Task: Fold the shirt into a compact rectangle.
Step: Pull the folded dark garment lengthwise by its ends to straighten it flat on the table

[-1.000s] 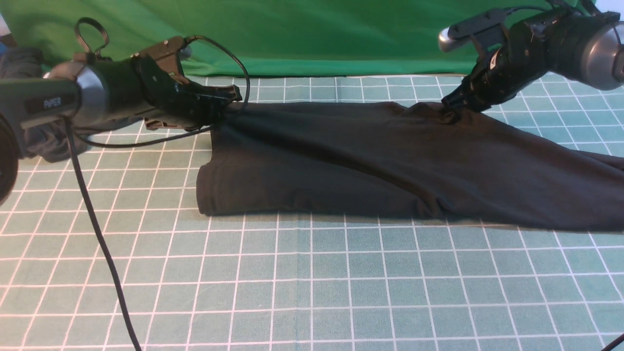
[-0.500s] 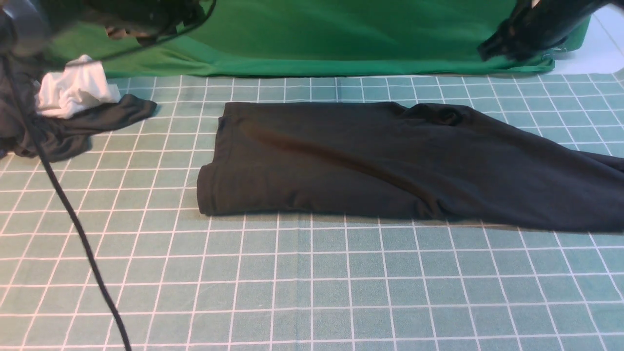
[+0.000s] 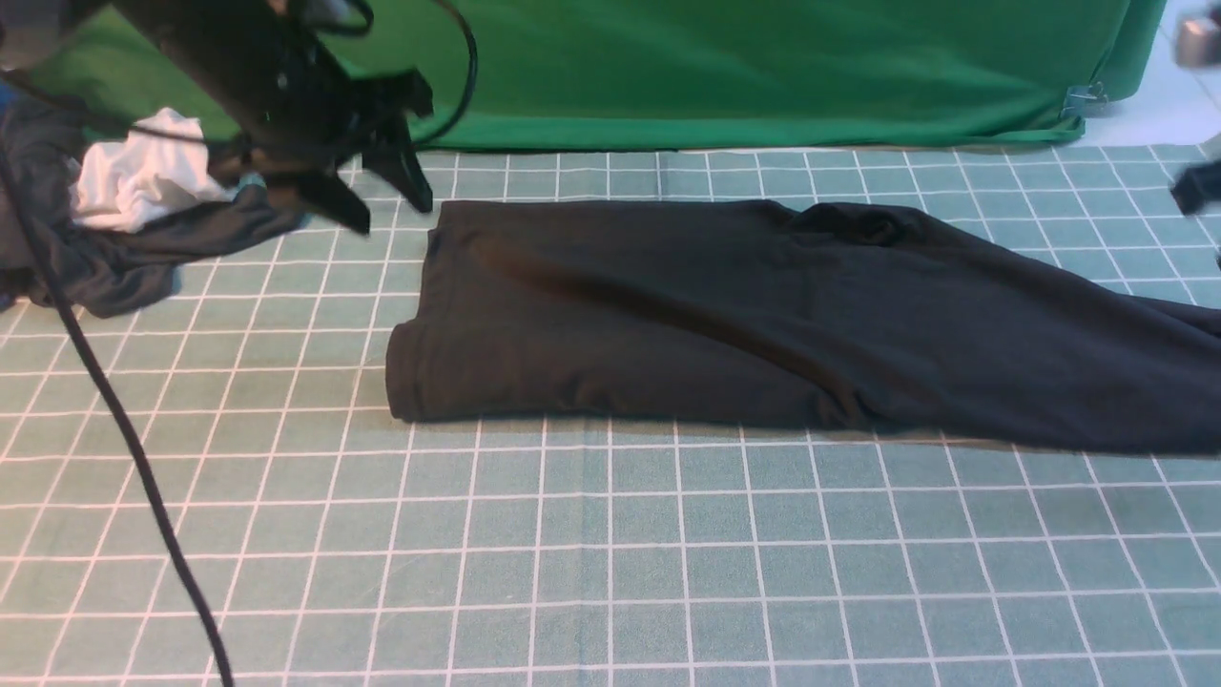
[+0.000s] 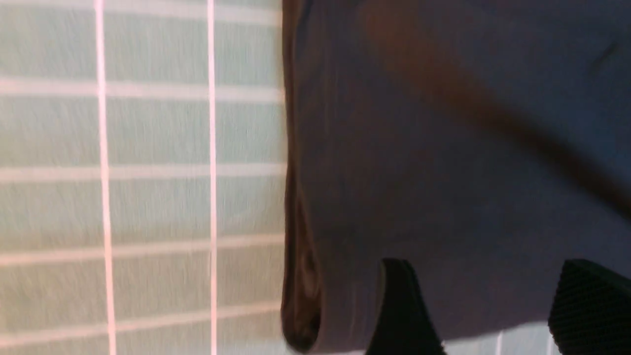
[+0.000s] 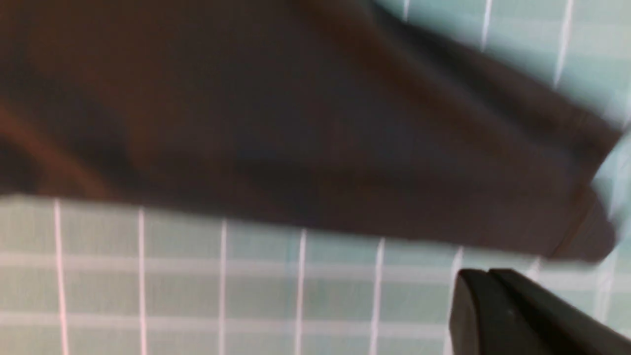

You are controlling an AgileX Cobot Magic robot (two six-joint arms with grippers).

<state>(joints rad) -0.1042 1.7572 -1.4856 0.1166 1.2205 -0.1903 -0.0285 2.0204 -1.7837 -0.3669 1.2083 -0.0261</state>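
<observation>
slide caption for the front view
Open left gripper hovers by the near left corner of the partly folded black shirt on a gridded mat

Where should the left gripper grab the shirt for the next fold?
Probably the near left corner of the shirt, coming in from its left end: the open left gripper hovers right beside it, and that edge is an open hem with loose layers.

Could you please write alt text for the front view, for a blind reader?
A black shirt, folded into a long band, lies across a green gridded mat. The left gripper hovers open by its near left corner; the right gripper is a blur at the right edge. A white cloth and a dark grey cloth are bunched far left.
</observation>
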